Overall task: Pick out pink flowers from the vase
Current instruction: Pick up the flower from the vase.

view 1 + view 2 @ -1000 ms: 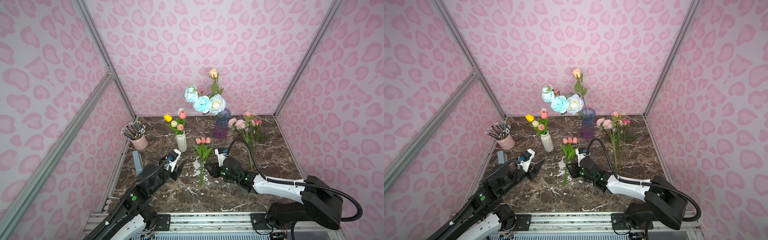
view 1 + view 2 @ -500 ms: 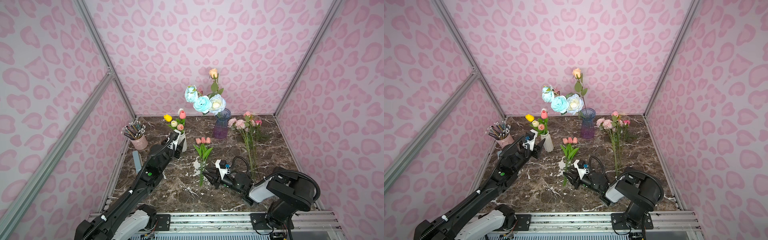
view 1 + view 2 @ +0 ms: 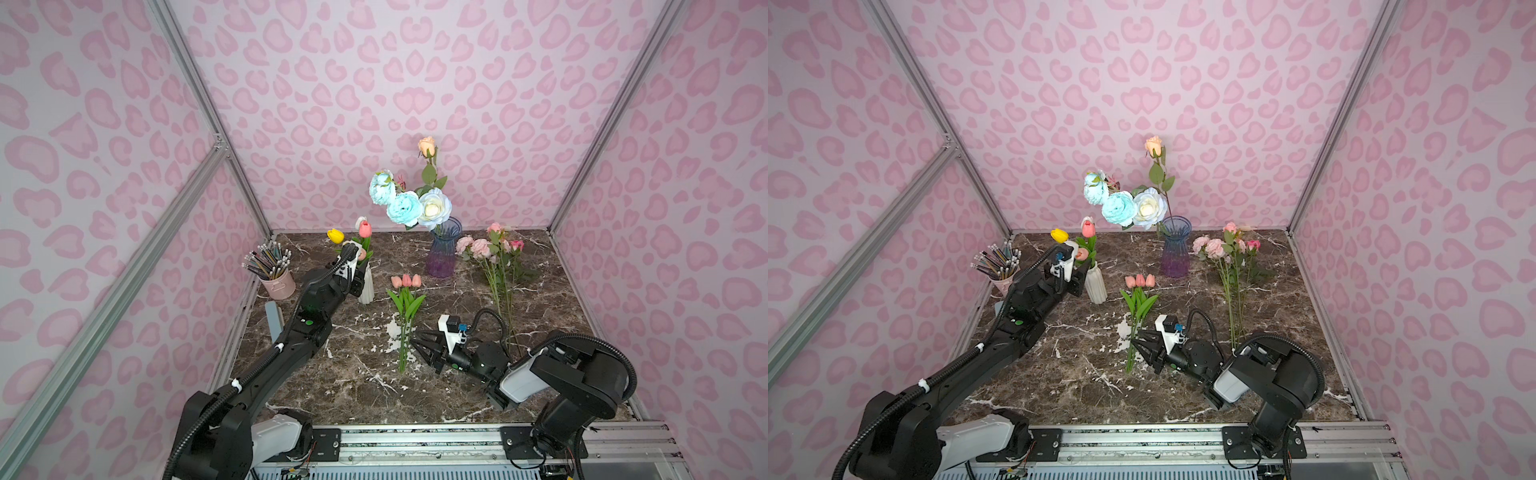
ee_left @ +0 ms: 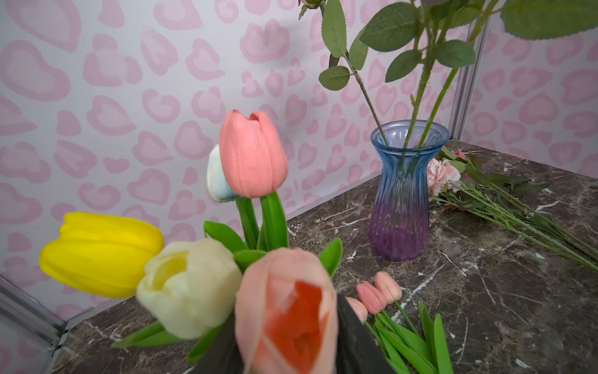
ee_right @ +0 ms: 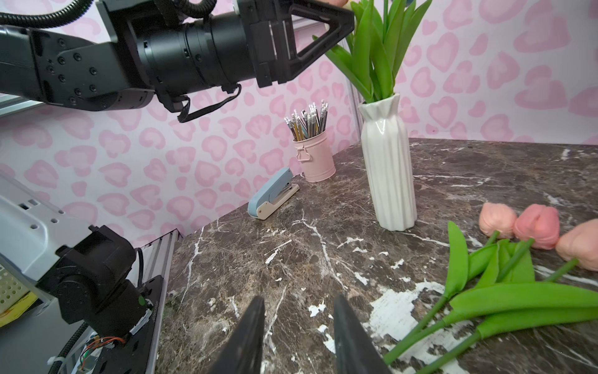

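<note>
A white vase point(image 3: 366, 286) holds yellow, cream and pink tulips. My left gripper point(image 4: 286, 317) is at its top. The fingers are on both sides of a pale pink tulip point(image 4: 284, 311), not yet shut on its bloom. A taller pink tulip point(image 4: 252, 155) stands behind it. Three salmon-pink tulips point(image 3: 406, 281) lie on the marble. My right gripper point(image 5: 299, 299) hovers low beside their stems, open with nothing in it. More pink flowers point(image 3: 482, 247) lie at the back right. In both top views the left gripper point(image 3: 1077, 266) reaches over the vase and the right gripper point(image 3: 419, 345) points left.
A blue-to-purple glass vase point(image 3: 444, 249) at the back holds blue and white blooms and a tall peach rose point(image 3: 427, 146). A pink cup of pencils point(image 3: 277, 284) and a blue stapler point(image 5: 273, 194) sit at the left edge. Pink walls enclose the table on three sides.
My left arm has stretched from the front left up to the white vase, and its jaws have narrowed round the pale pink tulip. My right gripper has stayed in about the same place.
</note>
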You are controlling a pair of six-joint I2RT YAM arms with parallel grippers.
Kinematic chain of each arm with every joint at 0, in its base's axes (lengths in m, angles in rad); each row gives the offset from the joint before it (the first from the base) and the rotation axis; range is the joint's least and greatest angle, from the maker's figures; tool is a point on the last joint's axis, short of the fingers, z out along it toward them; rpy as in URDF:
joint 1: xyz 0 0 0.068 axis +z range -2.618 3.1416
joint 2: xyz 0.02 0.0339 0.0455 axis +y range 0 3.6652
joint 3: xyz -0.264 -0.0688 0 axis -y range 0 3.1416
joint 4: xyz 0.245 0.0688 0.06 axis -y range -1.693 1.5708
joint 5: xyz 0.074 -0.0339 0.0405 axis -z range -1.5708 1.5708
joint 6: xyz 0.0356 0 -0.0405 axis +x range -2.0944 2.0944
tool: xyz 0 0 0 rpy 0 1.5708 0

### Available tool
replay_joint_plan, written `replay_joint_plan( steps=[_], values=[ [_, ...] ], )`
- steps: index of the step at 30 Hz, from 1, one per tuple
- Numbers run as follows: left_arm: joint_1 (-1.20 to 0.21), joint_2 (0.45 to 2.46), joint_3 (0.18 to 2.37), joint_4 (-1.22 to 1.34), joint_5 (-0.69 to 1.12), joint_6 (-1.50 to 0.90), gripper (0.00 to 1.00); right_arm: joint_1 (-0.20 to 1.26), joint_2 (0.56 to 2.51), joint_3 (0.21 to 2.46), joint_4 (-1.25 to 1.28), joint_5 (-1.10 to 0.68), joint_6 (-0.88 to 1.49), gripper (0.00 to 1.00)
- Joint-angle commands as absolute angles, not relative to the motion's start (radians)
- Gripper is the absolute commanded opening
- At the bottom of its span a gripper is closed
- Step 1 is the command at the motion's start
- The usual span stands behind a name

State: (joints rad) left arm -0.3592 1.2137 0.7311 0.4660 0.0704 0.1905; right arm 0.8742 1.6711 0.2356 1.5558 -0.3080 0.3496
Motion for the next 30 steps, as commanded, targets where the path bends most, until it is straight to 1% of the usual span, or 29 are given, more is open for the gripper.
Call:
replay_joint_plan(
  steps=[1,4,5,12,14,20,21,25,27,28,30],
  values=[
    [-0.354,1.230,0.751,0.528,0.078,0.193,0.39,0.871,1.678,0.235,1.662,-0.318,0.364,0.37],
    [-0.351,1.244,0.756,0.534,0.069,0.194,0.36,0.868,1.682,0.238,1.658,-0.322,0.368,0.36],
    [-0.349,1.249,0.756,0.537,0.069,0.195,0.30,0.866,1.683,0.240,1.657,-0.321,0.373,0.36],
    [-0.336,1.273,0.756,0.564,0.070,0.178,0.16,0.866,1.684,0.248,1.638,-0.315,0.382,0.36],
    [-0.335,1.268,0.755,0.572,0.067,0.177,0.14,0.864,1.686,0.248,1.636,-0.314,0.386,0.36],
    [-0.333,1.236,0.759,0.556,0.077,0.178,0.13,0.858,1.692,0.251,1.637,-0.314,0.398,0.36],
    [-0.333,1.232,0.758,0.556,0.078,0.176,0.14,0.859,1.693,0.250,1.638,-0.314,0.399,0.36],
    [-0.333,1.225,0.736,0.578,0.079,0.174,0.25,0.858,1.694,0.252,1.637,-0.316,0.399,0.36],
    [-0.333,1.231,0.709,0.631,0.075,0.165,0.40,0.858,1.695,0.252,1.637,-0.315,0.402,0.36],
    [-0.334,1.233,0.697,0.653,0.075,0.163,0.44,0.858,1.696,0.252,1.637,-0.315,0.402,0.36],
    [-0.333,1.241,0.672,0.701,0.083,0.155,0.47,0.858,1.698,0.253,1.636,-0.316,0.404,0.36]
  ],
)
